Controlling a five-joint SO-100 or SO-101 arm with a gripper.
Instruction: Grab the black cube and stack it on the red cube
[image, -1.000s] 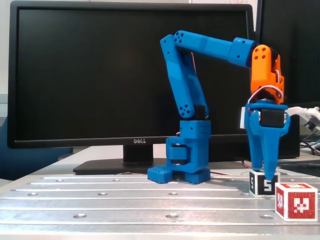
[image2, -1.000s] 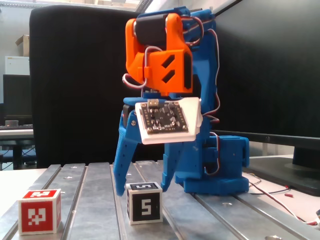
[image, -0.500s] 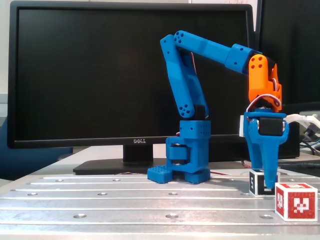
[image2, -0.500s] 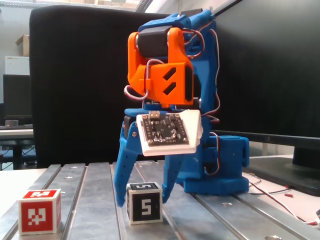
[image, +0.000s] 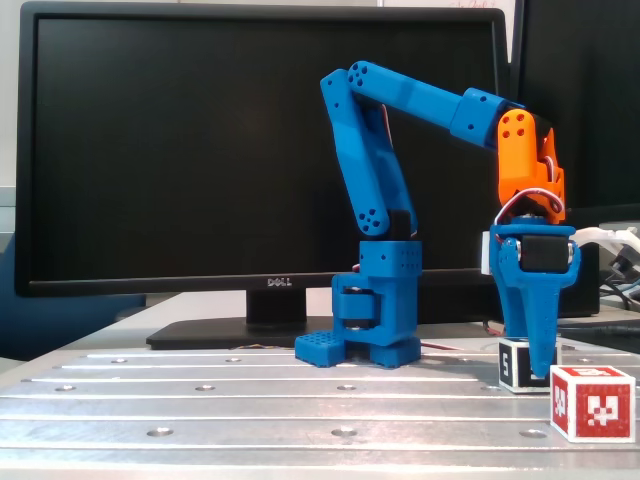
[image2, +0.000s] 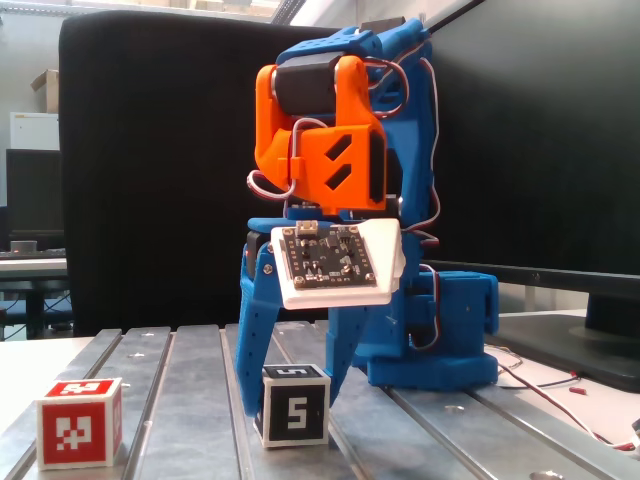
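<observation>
The blue arm bends down over the metal desk, and its hand reaches straight down around the black cube. In a fixed view that looks at the arm's front, the two blue fingers stand on the cube's left and right flanks, the left one close against the cube's edge and the right one touching its upper corner. The hand looks closed in on the cube, though I cannot tell how firmly it grips. The cube sits flat on the grooved desk, its white "5" facing the camera.

The red cube rests on the desk to the left of the black one in that view, apart from it and nearer the camera. In a fixed view from the side, the red cube sits at the near right, and the black cube stands just behind and left of it, half hidden by the hand.

A small circuit board in a white holder hangs below the orange wrist. A dark Dell monitor stands behind the arm's base.
</observation>
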